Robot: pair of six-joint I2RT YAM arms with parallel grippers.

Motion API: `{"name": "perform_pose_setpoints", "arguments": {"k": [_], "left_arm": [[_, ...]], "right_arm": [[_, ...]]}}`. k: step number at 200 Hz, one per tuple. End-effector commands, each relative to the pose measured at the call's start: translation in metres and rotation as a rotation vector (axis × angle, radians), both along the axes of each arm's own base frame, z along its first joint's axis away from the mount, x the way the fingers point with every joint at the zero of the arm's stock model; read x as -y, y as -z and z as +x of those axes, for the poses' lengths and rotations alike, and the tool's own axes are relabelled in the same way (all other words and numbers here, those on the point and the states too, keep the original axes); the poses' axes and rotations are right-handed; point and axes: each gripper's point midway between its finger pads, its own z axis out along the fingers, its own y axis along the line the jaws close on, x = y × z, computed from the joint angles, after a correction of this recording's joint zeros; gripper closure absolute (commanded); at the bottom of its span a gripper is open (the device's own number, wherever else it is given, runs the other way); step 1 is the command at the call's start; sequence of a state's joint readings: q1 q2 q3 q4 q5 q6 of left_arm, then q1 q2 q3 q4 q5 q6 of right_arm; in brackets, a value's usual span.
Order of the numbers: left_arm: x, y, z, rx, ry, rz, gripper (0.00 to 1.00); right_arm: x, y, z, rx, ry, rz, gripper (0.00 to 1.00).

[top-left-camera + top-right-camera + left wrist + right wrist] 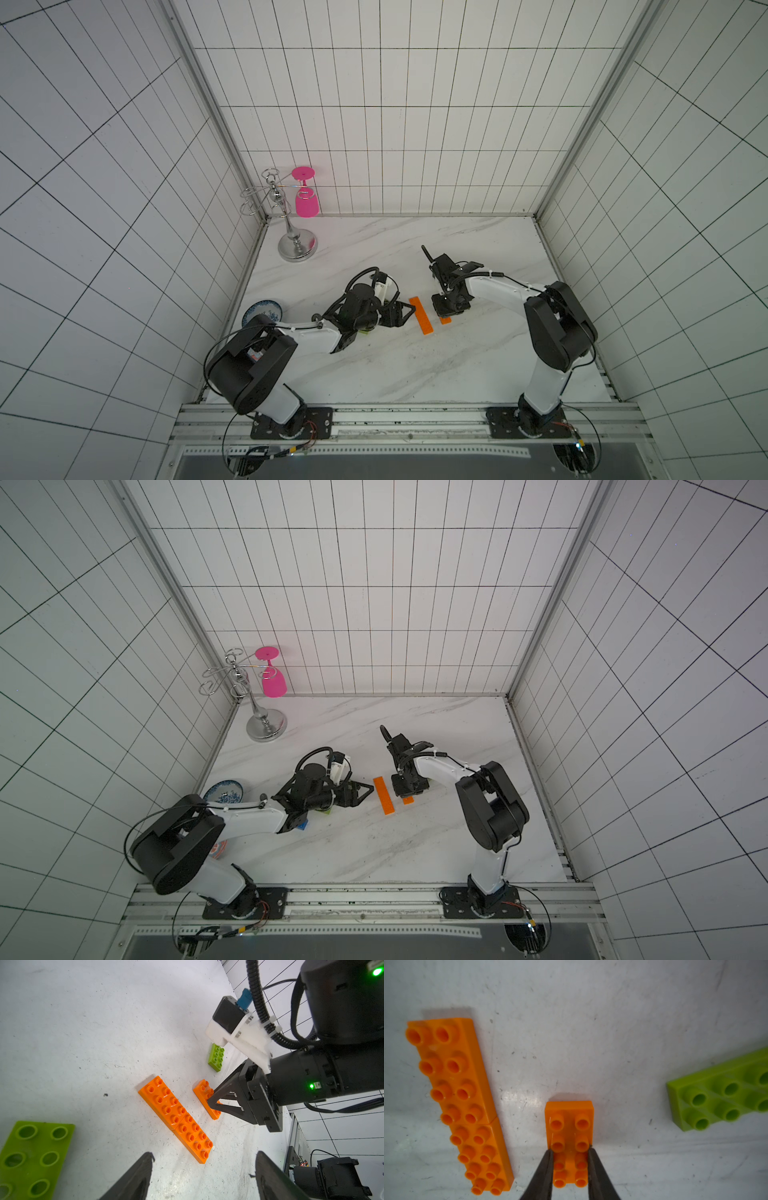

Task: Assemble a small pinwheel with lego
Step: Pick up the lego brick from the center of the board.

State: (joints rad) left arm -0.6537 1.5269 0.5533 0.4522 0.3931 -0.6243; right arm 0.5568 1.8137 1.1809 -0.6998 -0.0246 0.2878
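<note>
Though only two of the bricks are joined, all the lego in sight lies between or under the two arms, on the white marbled bench.

Orange bricks: three.
- Two butt end to end as one long orange strip, flat and studs up.
- The third orange brick lies just right of the strip, apart from it and roughly parallel.
- The right fingers are closed against both long sides of that third brick. In both top views only one end of it shows from under the wrist.

Lime-green bricks: two counted.
- The right lime-green brick lies right of the gripped one and apart from it. Its end is cut off in the right wrist view.
- The left lime-green brick sits beside the left fingers, cropped by the frame edge.

Blue brick: one. Only a corner shows under the left forearm, so its shape is hard to judge.

The left fingers are spread wide and hold nothing. They point at the strip from its left.

Sundries:
- One chrome glass rack stands in the far left corner.
- One pink wine glass hangs upside down on the rack.
- One blue-and-white plate lies at the left edge, partly covered by the left arm.
</note>
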Motion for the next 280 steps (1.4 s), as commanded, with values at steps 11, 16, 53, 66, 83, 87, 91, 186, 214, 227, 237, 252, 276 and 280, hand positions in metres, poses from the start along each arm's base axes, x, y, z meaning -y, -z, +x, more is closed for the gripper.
{"name": "perform_pose_setpoints", "arguments": {"k": [11,16,53,66,83,87,91,186,214,227,237,252,276,280], "left_arm": [[0.002,-0.004,0.001,0.016,-0.003,-0.014,0.21],[0.001,-0.004,0.001,0.017,-0.004,-0.014,0.21],[0.0,-0.003,0.003,0.014,-0.012,-0.016,0.21],[-0.002,-0.002,0.003,0.007,-0.018,-0.02,0.21],[-0.007,-0.001,0.005,-0.008,-0.033,-0.037,0.21],[-0.009,0.0,0.006,-0.012,-0.035,-0.043,0.21],[-0.01,0.0,0.006,-0.015,-0.037,-0.048,0.21],[-0.02,0.002,0.01,-0.021,-0.064,-0.053,0.21],[-0.022,0.002,0.01,-0.023,-0.074,-0.056,0.21],[-0.024,0.002,0.011,-0.024,-0.08,-0.058,0.21],[-0.026,0.003,0.011,-0.025,-0.085,-0.058,0.21],[-0.028,0.003,0.012,-0.024,-0.089,-0.058,0.21],[-0.029,0.004,0.012,-0.026,-0.092,-0.058,0.21],[-0.029,0.004,0.013,-0.026,-0.093,-0.058,0.21]], "right_arm": [[0.014,0.015,-0.016,-0.083,0.007,-0.058,0.76],[0.014,0.014,-0.016,-0.08,0.007,-0.057,0.76],[0.013,0.01,-0.015,-0.072,0.005,-0.052,0.76],[0.012,0.005,-0.013,-0.061,0.002,-0.048,0.76],[0.01,-0.001,-0.012,-0.05,-0.001,-0.041,0.76],[0.01,-0.002,-0.012,-0.05,-0.004,-0.041,0.75],[0.01,-0.002,-0.012,-0.05,-0.004,-0.043,0.75],[-0.011,-0.028,-0.011,0.003,-0.053,-0.034,0.75],[-0.022,-0.035,-0.01,0.018,-0.068,-0.018,0.75],[-0.025,-0.039,-0.008,0.026,-0.073,-0.014,0.75],[-0.026,-0.041,-0.007,0.028,-0.073,-0.01,0.75],[-0.031,-0.046,-0.005,0.032,-0.078,0.006,0.75],[-0.041,-0.049,-0.003,0.022,-0.095,0.031,0.74],[-0.044,-0.05,-0.002,0.023,-0.098,0.035,0.74]]}}
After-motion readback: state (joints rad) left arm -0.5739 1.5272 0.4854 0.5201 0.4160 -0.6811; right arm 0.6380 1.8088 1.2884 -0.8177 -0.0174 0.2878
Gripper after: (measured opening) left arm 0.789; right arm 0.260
